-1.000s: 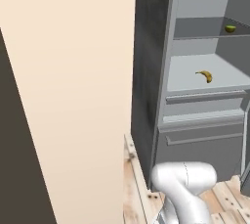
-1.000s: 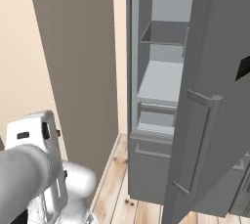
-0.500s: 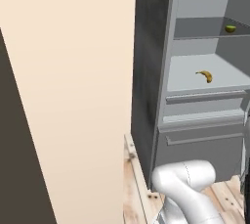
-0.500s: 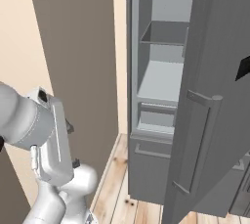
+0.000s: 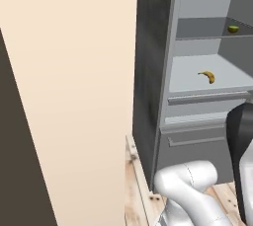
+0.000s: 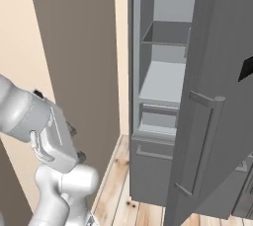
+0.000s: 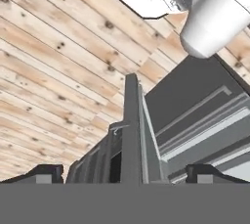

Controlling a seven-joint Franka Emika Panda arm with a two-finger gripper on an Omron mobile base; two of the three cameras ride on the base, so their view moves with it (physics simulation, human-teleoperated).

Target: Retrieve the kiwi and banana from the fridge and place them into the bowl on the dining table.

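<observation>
The fridge [image 5: 152,72] stands open. On its upper shelf, far right, sits the small yellow-green kiwi [image 5: 232,28]. One shelf lower lies the curved yellow banana [image 5: 208,76]. My gripper [image 6: 77,144] hangs low at the left, well short of the fridge [image 6: 163,82], and holds nothing. In the hand view its tips [image 7: 46,173] stand wide apart, so the gripper [image 7: 127,174] is open and faces the wooden floor and the fridge's lower front. The bowl and the dining table are out of view.
The fridge door [image 6: 217,96] with its long handle [image 6: 196,143] swings out to the right of the opening. A closed bottom drawer [image 5: 197,143] sits under the shelves. A tall beige wall panel [image 5: 74,96] borders the fridge's left. Plank floor [image 7: 58,71] lies below.
The arm has swung up and round, so the hand now shows at the left of the right base view. A dark arm part has entered the left base view's right edge. Fruit unmoved.
</observation>
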